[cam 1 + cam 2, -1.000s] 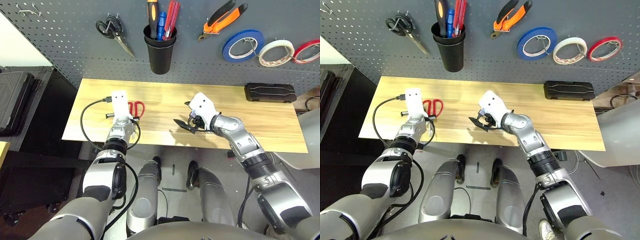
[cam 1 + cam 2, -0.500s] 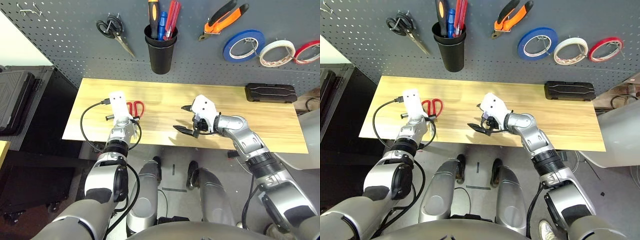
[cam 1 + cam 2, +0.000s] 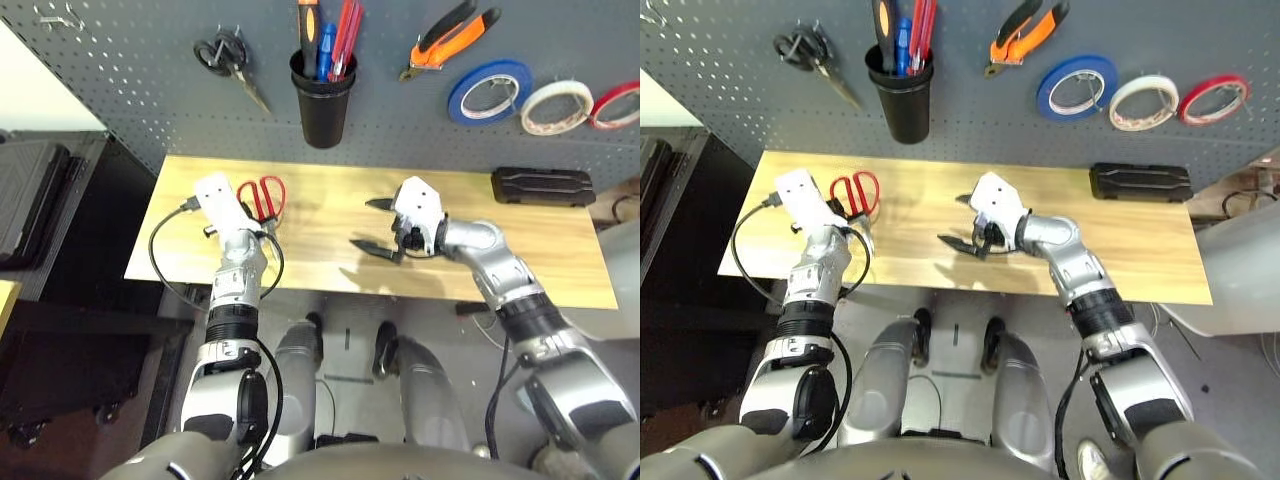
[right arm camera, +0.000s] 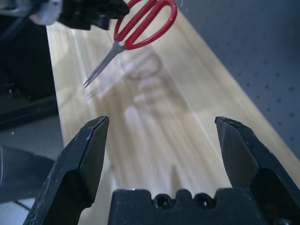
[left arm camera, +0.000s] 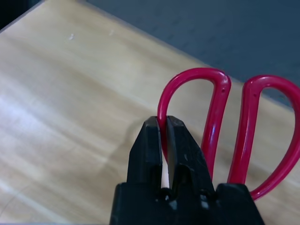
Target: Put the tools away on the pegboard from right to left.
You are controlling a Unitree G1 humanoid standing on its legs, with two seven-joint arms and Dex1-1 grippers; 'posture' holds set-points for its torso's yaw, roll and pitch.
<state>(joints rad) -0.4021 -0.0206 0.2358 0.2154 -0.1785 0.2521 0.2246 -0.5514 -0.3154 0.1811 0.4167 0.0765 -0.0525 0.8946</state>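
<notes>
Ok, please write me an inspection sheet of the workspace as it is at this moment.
Surface: wooden table, mostly bare.
Job's things: red-handled scissors held above the table; orange-and-black-handled pliers, cream-white tape roll and a screwdriver in the black cup are on the pegboard.
Clutter: black case at the table's right rear; black-handled scissors, blue tape roll and red tape roll hang on the board.
Grippers: left end effector shut on one scissor handle loop; right end effector open, empty.
Cables: black cable looping at the left wrist.
Surroundings: dark case left of the table.
</notes>
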